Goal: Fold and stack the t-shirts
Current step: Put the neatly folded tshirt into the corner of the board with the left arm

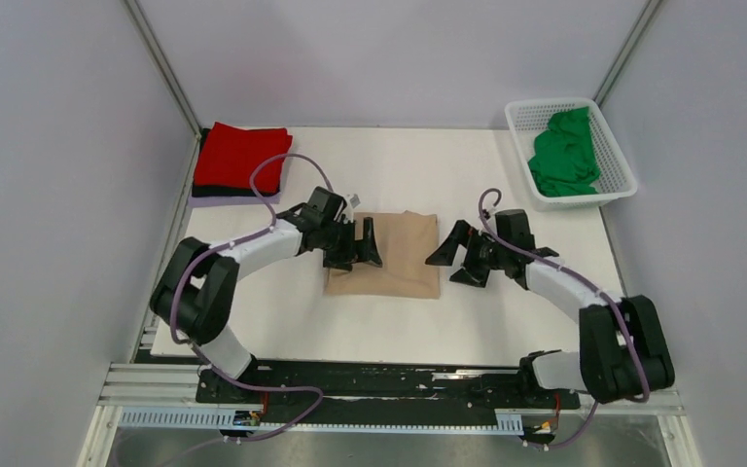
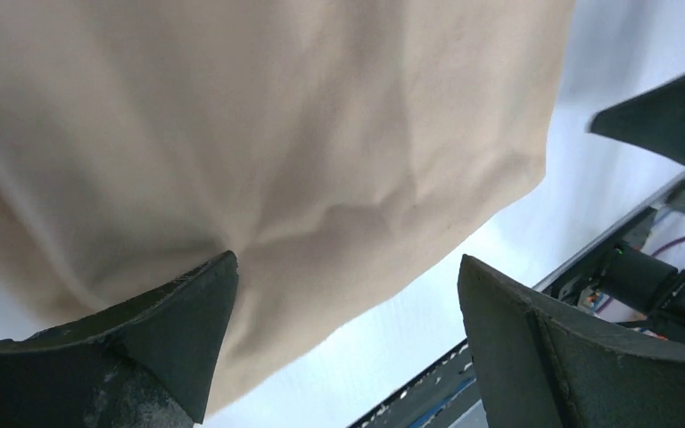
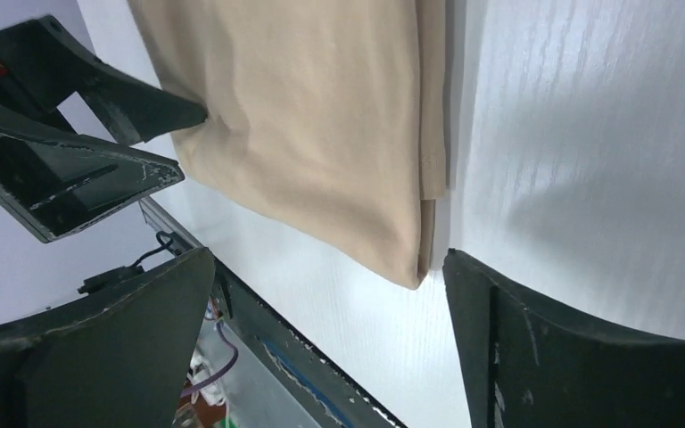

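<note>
Beige t-shirt [image 1: 384, 255]: lay folded flat between the two grippers.
Left gripper [image 1: 358, 248]: spread wide, empty (one finger over the cloth's edge).
Right gripper [image 1: 455, 261]: spread wide, empty, just beside the shirt.

Top view: bright, even, diffuse light; white matte worktop [image 1: 282, 331] near washed out, shadows soft and faint. Left wrist view: folded beige fabric shirt [image 2: 276, 134] slightly out of focus. Right wrist view: broad soft grey shadow on worktop.
</note>
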{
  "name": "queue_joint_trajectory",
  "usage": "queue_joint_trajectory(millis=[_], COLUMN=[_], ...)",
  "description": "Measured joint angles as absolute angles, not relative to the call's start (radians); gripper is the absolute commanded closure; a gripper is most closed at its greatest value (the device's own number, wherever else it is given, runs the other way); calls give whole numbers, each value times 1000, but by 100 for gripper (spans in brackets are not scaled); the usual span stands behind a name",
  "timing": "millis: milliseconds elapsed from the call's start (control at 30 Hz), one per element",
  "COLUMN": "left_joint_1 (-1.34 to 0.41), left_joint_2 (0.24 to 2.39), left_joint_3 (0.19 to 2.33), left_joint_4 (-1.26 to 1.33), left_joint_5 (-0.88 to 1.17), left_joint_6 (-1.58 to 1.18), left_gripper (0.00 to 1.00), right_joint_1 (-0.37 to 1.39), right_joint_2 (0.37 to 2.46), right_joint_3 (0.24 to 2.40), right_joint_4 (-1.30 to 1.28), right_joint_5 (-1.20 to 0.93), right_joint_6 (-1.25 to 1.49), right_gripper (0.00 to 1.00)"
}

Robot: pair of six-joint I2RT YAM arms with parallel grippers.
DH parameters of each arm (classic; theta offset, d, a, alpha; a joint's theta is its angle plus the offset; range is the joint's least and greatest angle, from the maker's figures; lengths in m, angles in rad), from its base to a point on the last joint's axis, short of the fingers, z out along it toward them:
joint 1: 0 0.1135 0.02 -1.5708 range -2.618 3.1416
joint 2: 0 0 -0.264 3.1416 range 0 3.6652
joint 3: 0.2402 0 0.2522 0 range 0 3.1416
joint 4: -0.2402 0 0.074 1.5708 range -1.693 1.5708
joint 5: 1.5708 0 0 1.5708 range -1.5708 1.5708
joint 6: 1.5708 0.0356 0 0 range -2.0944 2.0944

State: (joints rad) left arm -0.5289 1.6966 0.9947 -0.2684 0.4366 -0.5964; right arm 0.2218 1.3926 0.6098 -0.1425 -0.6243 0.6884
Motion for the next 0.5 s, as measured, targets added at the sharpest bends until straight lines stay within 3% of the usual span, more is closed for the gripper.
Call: queue_joint_trajectory(millis=[233, 500], left_joint_1=[-521, -372], left_joint_2=[1435, 1549], left_joint_3=[1010, 1055], left_joint_4=[-449, -462], left_joint_5=[159, 60], left_joint_6=[-596, -566], left_gripper=[0, 7], right_joint_1=[218, 194], right_joint_2=[1078, 1001], right_joint_3=[633, 634], right_joint_4=[-230, -266], right_joint_5=[-411, -273], right_joint_6=[671, 667], right_gripper=[0, 0])
